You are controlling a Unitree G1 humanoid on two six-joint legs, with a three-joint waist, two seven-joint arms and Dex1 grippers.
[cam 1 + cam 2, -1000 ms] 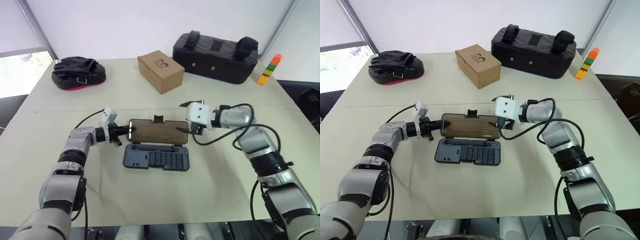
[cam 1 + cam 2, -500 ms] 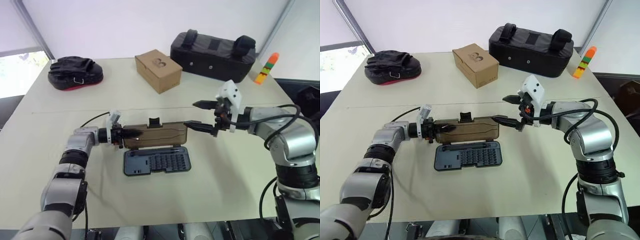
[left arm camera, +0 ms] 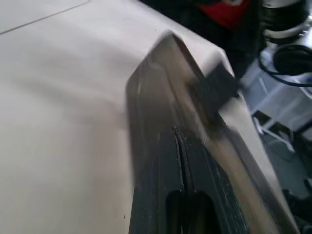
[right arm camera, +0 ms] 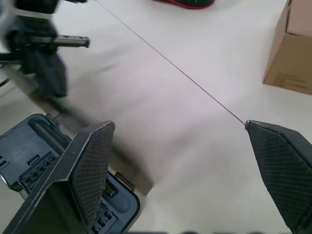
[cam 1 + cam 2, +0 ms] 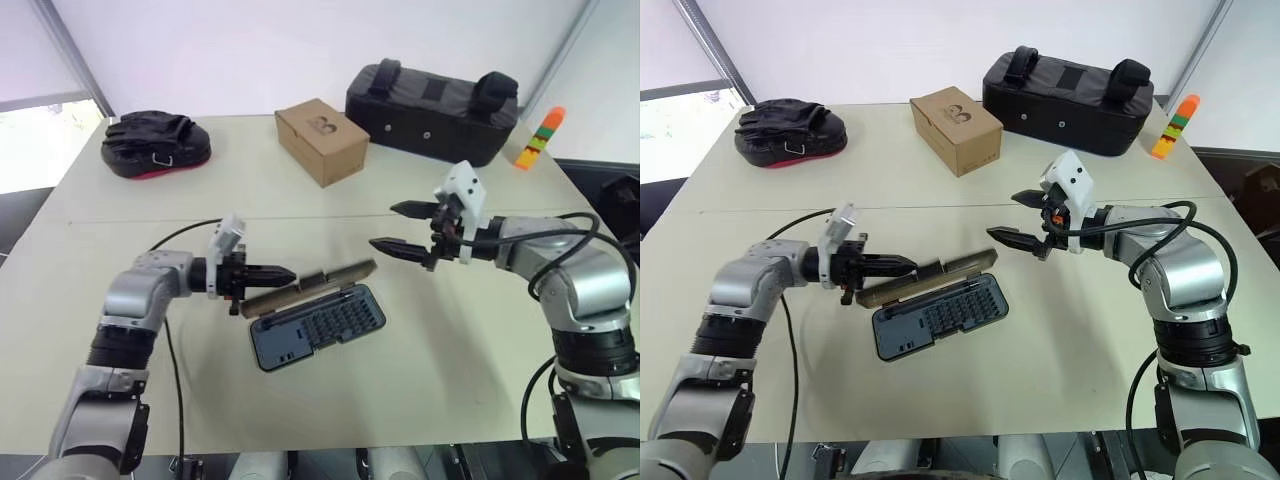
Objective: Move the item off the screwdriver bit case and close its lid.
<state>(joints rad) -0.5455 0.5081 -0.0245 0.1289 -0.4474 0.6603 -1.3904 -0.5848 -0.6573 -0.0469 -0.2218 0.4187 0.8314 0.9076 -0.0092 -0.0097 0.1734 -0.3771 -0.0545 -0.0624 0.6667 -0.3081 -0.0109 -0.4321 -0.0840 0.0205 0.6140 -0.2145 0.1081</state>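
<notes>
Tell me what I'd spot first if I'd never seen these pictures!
Probably the two robot arms meeting over the middle of the table. The left gripper, shut, lies along the raised brownish lid of the screwdriver bit case, whose rows of small bits show. The right gripper hangs wide open just right of the lid. At the table's back sit a cardboard box, a black bag and a black glove.
</notes>
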